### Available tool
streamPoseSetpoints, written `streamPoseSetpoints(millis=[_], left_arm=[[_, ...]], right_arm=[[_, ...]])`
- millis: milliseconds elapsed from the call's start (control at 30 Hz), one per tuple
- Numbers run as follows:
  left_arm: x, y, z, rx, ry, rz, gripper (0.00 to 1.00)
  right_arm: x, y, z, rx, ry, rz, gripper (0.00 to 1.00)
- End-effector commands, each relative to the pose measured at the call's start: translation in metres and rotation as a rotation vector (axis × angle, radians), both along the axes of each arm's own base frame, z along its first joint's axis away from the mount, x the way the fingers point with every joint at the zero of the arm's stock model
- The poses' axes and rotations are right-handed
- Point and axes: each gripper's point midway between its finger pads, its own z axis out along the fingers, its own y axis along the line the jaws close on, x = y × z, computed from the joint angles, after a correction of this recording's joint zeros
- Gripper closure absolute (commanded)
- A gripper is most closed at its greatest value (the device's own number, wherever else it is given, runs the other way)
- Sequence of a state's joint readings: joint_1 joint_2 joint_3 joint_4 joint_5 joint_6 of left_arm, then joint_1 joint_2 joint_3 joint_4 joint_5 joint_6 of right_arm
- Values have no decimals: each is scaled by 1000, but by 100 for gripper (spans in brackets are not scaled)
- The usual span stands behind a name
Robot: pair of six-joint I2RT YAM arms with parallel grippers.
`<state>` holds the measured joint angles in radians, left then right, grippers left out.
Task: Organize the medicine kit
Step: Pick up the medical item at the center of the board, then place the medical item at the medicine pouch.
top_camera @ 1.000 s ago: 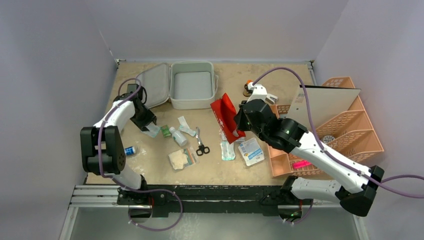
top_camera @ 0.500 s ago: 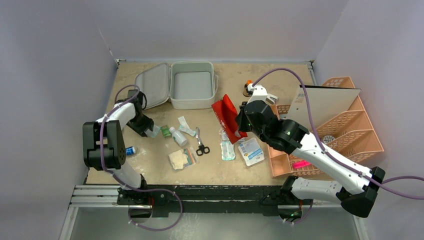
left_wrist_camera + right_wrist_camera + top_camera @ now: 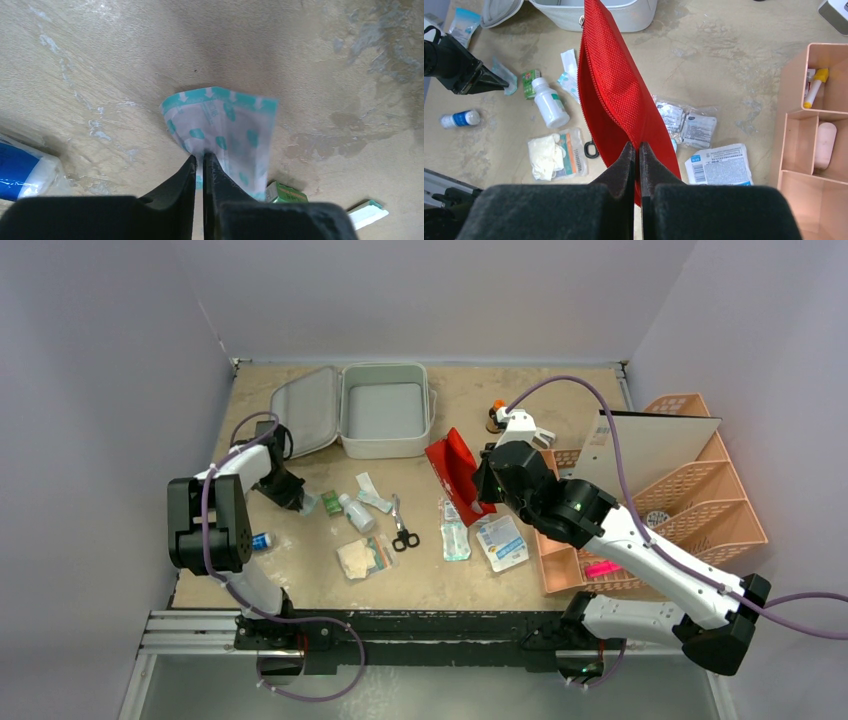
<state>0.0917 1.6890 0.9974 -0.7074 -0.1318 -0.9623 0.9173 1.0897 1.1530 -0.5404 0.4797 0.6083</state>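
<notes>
Pinches the near edge of a teal-printed sachet (image 3: 225, 127) on the table (image 3: 100, 50) with the left tool (image 3: 199, 165), shut on it. Clamps a red pouch (image 3: 611, 85) upright in the right tool (image 3: 635, 150). Looks like the gathering step. Calls next for lifting the sachet rightward to the open red pouch in the right tool.
</notes>
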Motion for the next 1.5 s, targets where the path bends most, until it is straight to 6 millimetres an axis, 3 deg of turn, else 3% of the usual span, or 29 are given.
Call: streamPoseSetpoints(millis=[0, 167, 467, 633, 800, 1033, 1200, 1467], left_arm=[[-3, 1, -17, -12, 19, 13, 99], [-3, -2, -7, -25, -7, -13, 100], [7, -16, 46, -75, -170, -138, 100], [11, -41, 85, -182, -291, -272, 100], [17, -76, 142, -318, -508, -406, 100], [9, -128, 211, -489, -694, -558, 100], [-7, -179, 242, -590, -746, -724, 100], [-20, -210, 271, -713, -848, -814, 100]], right_arm=[[2, -4, 11, 22, -34, -21, 100], [2, -4, 11, 26, -32, -29, 100], [-1, 3, 1, 41, 13, -19, 100], [2, 15, -8, 45, 51, -11, 100], [6, 32, -13, 67, 88, 3, 100], [14, 68, -19, 119, 155, 36, 100], [18, 89, -23, 160, 204, 46, 100], [21, 106, -30, 256, 270, -8, 100]])
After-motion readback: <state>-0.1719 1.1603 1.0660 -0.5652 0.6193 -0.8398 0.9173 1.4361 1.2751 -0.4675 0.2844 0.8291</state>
